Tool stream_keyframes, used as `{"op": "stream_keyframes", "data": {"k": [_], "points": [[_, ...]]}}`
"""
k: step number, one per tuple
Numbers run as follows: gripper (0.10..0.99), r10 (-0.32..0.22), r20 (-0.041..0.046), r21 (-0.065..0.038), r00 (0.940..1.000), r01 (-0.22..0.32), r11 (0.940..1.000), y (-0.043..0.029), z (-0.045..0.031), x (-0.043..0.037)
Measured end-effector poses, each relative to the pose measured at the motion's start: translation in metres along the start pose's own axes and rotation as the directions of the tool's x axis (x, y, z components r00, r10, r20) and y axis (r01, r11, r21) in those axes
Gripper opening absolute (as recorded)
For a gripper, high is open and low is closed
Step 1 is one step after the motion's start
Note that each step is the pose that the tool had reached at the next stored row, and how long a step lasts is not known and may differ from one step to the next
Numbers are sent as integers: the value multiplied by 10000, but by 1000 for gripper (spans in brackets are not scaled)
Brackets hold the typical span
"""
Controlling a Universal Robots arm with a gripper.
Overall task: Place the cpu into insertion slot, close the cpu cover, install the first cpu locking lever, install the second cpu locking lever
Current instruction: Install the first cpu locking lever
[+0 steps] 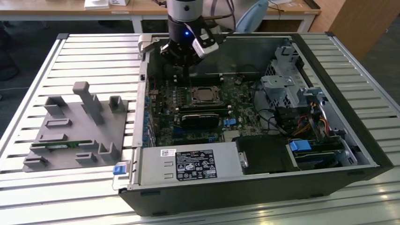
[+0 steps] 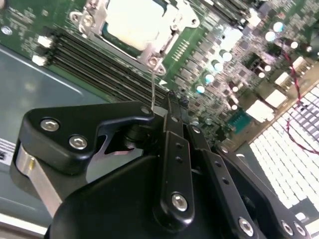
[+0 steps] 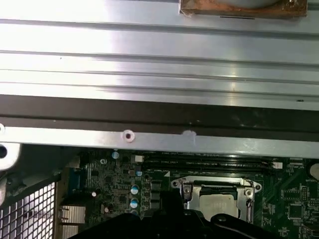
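Note:
The cpu [image 1: 203, 95] lies flat in the insertion slot [image 1: 192, 99] on the green board inside the open computer case. In both wrist views the silvery cpu cover [image 2: 169, 30] [image 3: 219, 184] lies down around the pale chip top [image 2: 132, 20] [image 3: 217, 204]. A thin silver locking lever [image 2: 153, 84] rises from the socket's corner to my gripper's tips. My gripper [image 1: 188, 82] [image 2: 174, 102] hangs just behind the socket with its black fingers together. I cannot tell whether they pinch the lever.
A silver labelled power-supply box [image 1: 187, 164] fills the case's near side. A drive cage with cables [image 1: 291, 93] stands at the exterior view's right. Memory slots [image 2: 89, 59] run beside the socket. A grey fixture block [image 1: 75, 131] sits on the slatted table outside the case.

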State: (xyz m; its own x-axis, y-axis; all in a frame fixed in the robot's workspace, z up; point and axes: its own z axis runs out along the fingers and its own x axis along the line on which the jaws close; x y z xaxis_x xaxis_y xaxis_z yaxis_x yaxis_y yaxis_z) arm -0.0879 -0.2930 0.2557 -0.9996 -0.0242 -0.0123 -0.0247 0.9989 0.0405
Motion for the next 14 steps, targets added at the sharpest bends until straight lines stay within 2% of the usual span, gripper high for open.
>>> {"op": "stream_keyframes", "data": {"k": [3,7,14], "points": [[122,0,-4,0,10000,0,10000,-2,5,-95],[122,1,-6,1,10000,-1,10000,-5,11,-182],[122,4,-5,2,10000,-4,10000,-5,13,-202]]}}
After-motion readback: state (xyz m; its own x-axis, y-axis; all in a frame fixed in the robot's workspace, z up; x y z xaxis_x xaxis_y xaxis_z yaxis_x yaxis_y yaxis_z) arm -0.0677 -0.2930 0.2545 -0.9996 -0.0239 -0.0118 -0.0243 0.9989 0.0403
